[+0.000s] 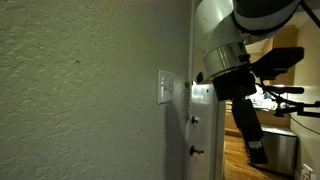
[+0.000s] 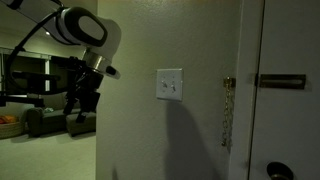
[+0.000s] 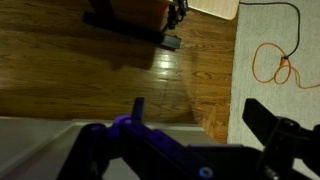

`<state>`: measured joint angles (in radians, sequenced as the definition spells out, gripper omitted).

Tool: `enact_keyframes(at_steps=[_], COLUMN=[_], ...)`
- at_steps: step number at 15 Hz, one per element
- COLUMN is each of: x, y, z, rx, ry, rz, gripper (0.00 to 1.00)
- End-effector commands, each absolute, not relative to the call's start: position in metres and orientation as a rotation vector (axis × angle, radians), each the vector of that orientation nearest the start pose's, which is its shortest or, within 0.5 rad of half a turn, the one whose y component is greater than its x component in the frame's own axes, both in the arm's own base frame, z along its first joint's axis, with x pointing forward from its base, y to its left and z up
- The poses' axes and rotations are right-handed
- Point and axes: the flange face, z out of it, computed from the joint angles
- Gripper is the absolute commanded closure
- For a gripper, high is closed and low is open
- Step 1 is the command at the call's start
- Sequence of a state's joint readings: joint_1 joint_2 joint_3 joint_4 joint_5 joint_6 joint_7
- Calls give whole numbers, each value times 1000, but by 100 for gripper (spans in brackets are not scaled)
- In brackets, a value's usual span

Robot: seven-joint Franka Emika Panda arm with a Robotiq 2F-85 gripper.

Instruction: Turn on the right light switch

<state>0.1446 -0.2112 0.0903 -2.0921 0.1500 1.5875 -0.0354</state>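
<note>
Open gripper (image 3: 194, 105), fingers spread, empty, aimed at wood floor (image 3: 60, 70), well apart from wall (image 1: 80, 90). No bench visible. Wall plate (image 2: 169, 84) between wall corner and door frame (image 2: 246, 60); right light switch (image 2: 174, 86) in its right half. Best, I judge: turn wrist to wall, press squarely with one fingertip. Plate smooth white rectangle; wall rough, stippled.

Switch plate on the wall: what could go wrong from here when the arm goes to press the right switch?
1. The gripper hangs away from the switch plate, and the wrist view shows the wooden floor, not the plate, so aiming may be hard.
2. The right light switch seems close to its neighbour; the open gripper might hit both.
</note>
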Motion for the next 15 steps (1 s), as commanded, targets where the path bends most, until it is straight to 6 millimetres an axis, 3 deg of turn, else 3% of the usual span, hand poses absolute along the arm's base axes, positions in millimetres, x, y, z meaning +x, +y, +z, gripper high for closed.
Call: enact_keyframes(at_steps=[1, 6, 15], x=[442, 445, 482], y=[124, 123, 106], z=[494, 493, 505], rx=[-2985, -2983, -3068], ry=[-361, -362, -323], rz=[463, 468, 313], gripper=[0, 0, 0])
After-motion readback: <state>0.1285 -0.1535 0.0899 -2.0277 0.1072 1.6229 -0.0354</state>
